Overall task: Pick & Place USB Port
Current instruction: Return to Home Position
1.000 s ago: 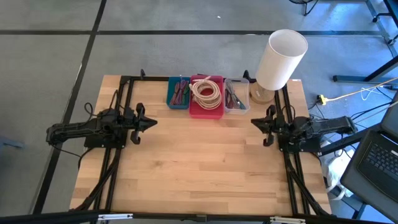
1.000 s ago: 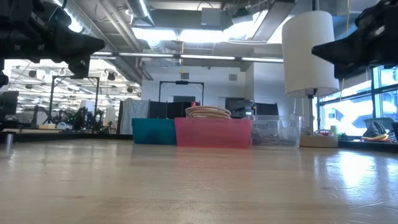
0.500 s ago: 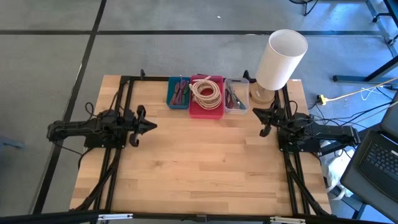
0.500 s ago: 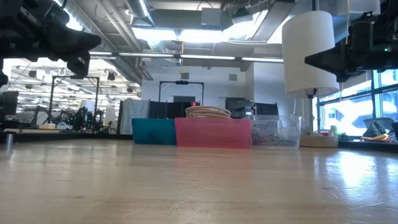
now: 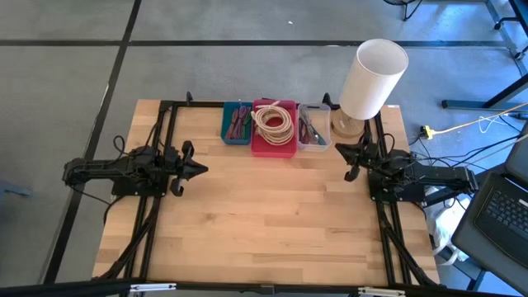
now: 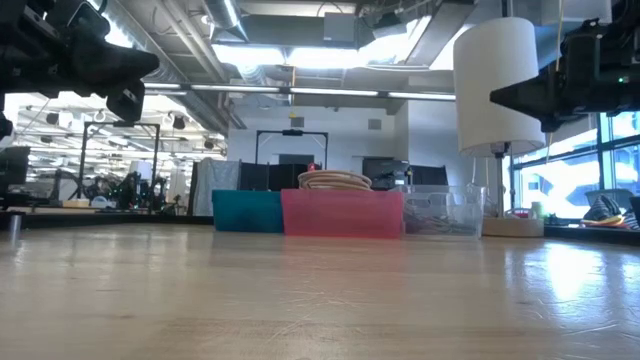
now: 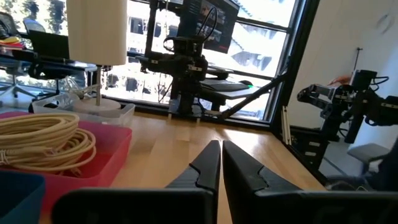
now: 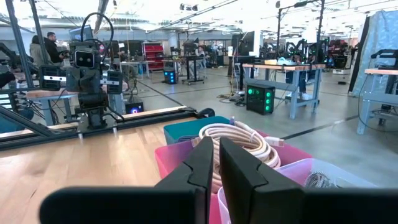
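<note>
Blue bin [image 5: 237, 142], pink bin [image 5: 274, 150], transparent bin [image 5: 315, 146] — 3 abreast; left gripper [image 5: 200, 168], right gripper [image 5: 340, 155] — 2, both closed.

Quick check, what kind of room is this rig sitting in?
Probably an open robotics lab or workshop: rows of workbenches loaded with equipment, a bare concrete floor, and exposed ceiling ducts overhead.
</note>
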Controlling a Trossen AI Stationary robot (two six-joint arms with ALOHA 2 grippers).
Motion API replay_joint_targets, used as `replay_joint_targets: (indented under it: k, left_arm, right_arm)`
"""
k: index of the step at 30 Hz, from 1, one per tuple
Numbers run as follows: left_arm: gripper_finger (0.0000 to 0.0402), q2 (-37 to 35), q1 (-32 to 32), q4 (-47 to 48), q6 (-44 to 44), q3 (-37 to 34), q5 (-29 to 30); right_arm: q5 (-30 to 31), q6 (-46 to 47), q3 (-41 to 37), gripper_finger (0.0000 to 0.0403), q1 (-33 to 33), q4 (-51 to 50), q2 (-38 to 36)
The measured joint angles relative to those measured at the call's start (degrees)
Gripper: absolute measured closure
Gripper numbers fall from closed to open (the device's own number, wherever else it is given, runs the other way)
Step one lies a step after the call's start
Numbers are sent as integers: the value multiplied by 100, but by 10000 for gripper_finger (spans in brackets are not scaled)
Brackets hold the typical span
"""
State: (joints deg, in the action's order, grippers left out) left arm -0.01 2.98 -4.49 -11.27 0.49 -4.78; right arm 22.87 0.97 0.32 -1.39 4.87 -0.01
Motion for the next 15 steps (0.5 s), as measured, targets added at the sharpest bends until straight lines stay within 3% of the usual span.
replay_joint_targets:
  k: [15]
  left_arm:
    - [392, 0, 0, 0, 0, 0, 2]
  right_arm:
    - [0, 0, 0, 370, 0, 0, 0]
